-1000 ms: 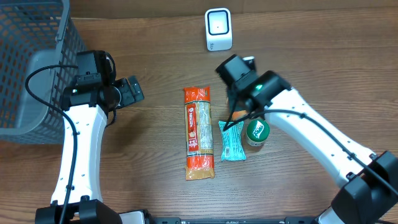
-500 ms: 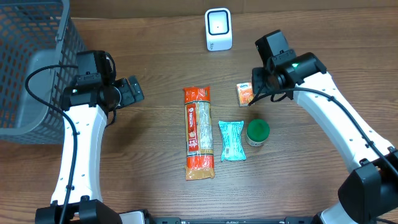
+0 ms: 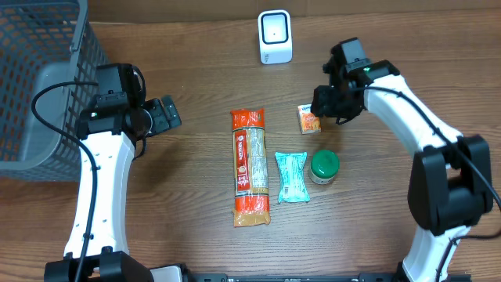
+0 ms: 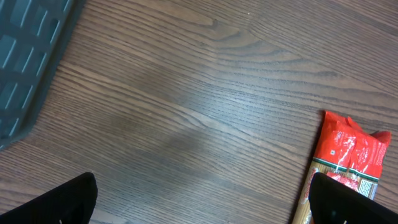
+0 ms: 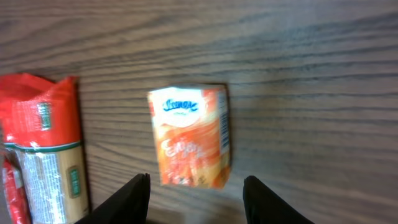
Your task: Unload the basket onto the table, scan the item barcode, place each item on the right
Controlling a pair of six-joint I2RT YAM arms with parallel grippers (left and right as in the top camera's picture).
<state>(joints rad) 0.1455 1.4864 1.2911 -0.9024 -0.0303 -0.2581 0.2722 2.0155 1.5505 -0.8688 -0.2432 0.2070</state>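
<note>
Overhead shows scanner [image 3: 275, 37], right wrist orange carton [image 5: 189, 135], perhaps juice.

Table [image 3: 196, 63]: pasta [image 3: 250, 168], pouch [image 3: 292, 178], carton [image 3: 308, 119], can [image 3: 324, 166], scanner [image 3: 275, 37]

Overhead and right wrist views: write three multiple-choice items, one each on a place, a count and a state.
1. The orange carton lies: A on a shelf; B on the table near the green-lidded jar; C in a bowl.
2. Grocery items on the table: A two; B four; C six.
3. The right gripper has its jaws: A shut on the carton; B shut on the jar; C open.

B: it lies flat on the wood.
B: carton, jar, pasta packet, teal packet.
C: the jaws stand apart, carton free.
</note>
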